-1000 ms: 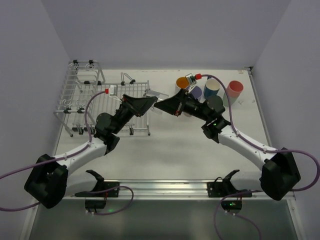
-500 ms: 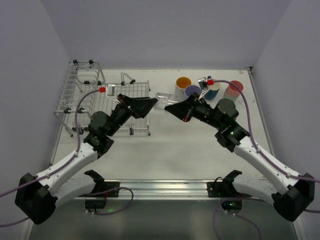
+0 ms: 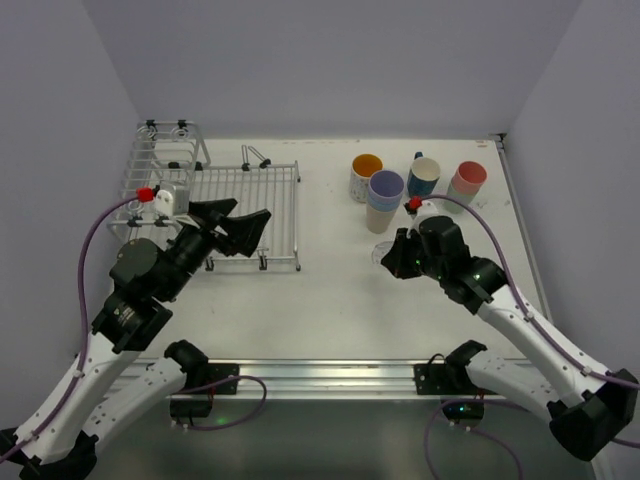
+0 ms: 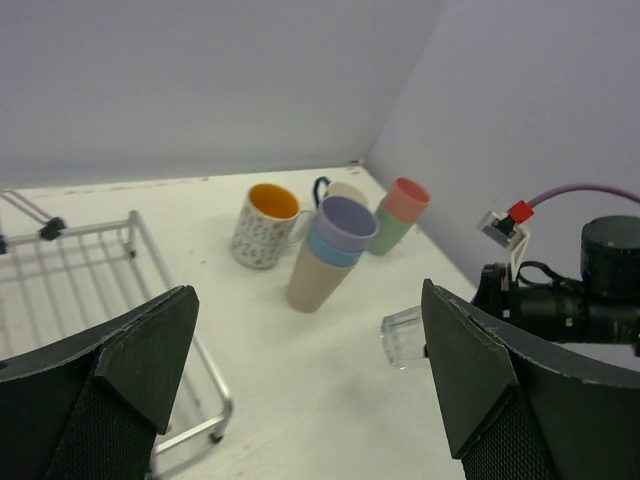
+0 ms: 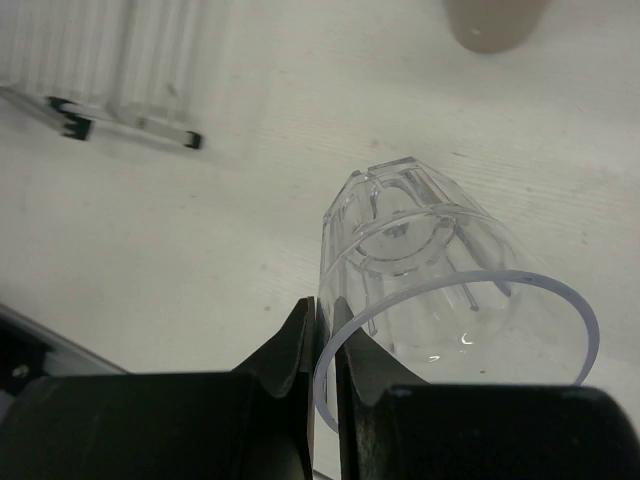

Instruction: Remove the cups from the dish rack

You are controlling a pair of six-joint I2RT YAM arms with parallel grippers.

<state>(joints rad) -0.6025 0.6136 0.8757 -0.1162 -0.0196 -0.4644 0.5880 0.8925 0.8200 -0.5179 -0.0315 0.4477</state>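
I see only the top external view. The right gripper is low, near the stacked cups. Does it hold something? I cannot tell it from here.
Observer: Yes. In the right wrist view the right gripper pinches the rim of a clear cup, with one finger inside and one outside.
Operator: Is this cup upright?
Observer: No, tipped well over in the left wrist view, low over the table. I cannot tell whether it touches.
Operator: How many cups are in the stack beside it?
Observer: The left wrist view shows three in the stack: lilac inside blue inside beige.
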